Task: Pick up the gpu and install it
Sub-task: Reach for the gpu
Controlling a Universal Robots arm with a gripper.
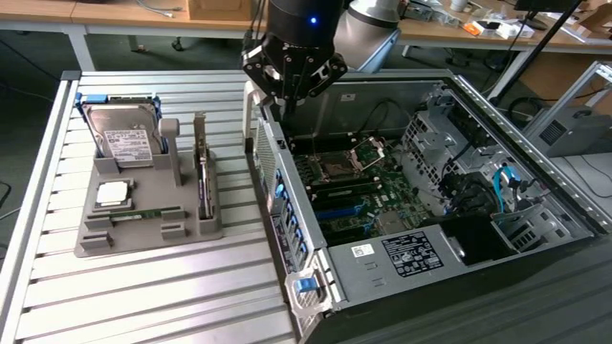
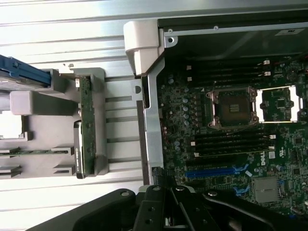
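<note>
Gpu (image 1: 203, 175) stands in grey holder (image 1: 134, 233); motherboard (image 2: 284, 161) marked DELL; fingers (image 1: 287, 97) closed.

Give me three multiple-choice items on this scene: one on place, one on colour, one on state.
1. Where is the gpu? A: on edge in the grey holder; B: flat on the table; C: on the floor.
2. The frame around the hard drive is: A: red; B: blue; C: yellow.
3. The computer case is: A: shut; B: upside down; C: open, insides showing.
Answers: 1 A, it stands in the holder's slot; 2 B, blue strips flank the drive; 3 C, its motherboard shows.
</note>
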